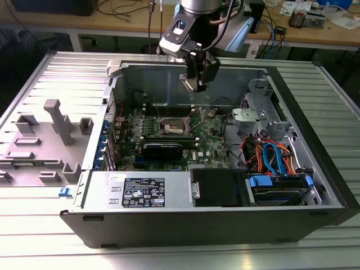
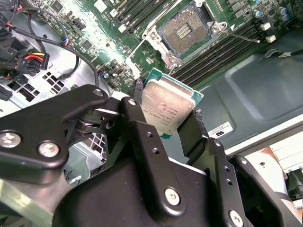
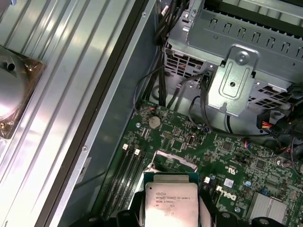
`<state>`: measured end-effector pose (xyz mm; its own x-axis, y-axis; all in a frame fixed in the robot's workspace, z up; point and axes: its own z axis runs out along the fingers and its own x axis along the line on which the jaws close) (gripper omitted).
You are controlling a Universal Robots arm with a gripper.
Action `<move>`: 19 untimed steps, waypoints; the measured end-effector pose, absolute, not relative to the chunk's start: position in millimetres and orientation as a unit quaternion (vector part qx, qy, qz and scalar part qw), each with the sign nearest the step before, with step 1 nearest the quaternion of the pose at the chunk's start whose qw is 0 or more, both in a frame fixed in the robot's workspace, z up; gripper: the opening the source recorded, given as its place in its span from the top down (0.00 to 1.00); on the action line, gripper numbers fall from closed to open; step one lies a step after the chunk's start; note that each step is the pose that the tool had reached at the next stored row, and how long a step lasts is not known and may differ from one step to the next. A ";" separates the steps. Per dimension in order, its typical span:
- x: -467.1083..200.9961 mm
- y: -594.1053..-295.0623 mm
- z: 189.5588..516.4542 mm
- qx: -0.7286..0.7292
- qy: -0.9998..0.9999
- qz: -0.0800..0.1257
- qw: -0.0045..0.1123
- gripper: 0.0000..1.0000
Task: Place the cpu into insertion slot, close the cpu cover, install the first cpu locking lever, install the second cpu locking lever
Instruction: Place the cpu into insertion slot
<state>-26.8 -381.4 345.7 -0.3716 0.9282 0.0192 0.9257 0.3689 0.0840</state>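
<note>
Above the open computer case (image 1: pixel 169 225), the gripper (image 1: pixel 196 84) hangs over the motherboard (image 1: pixel 208 149), near the case's far wall in the exterior view. It is clamped on the cpu (image 2: pixel 168 106). In the second wrist view the two black fingers (image 2: pixel 196 130) press on opposite edges of the chip, with its silvery-tan metal top facing the camera and its green rim showing along the edges. The chip sits right between the fingertips, tilted relative to the board beneath it and not touching anything else.

The insertion slot (image 2: pixel 187 30) lies on the motherboard well apart from the chip, below it. Its grid of contacts is bare, with a silvery metal frame around it. Long dark memory slots (image 2: pixel 222 52) run just beside the socket.

In the first wrist view the cpu (image 3: pixel 171 203) shows again between the fingers, over the green board, with a grey metal drive cage (image 3: pixel 236 42) beyond.
</note>
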 end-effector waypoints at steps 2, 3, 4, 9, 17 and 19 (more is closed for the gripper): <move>-26.8 -381.4 344.7 0.565 0.824 0.040 0.016 0.45; -26.8 -381.4 344.3 0.568 0.822 0.040 0.016 0.45; -26.8 -381.4 343.8 0.572 0.819 0.039 0.017 0.45; -26.8 -381.4 341.0 0.596 0.802 0.038 0.018 0.45; -31.9 -381.4 339.7 0.607 0.793 0.038 0.019 0.45; -32.0 -381.4 339.7 0.608 0.793 0.038 0.019 0.45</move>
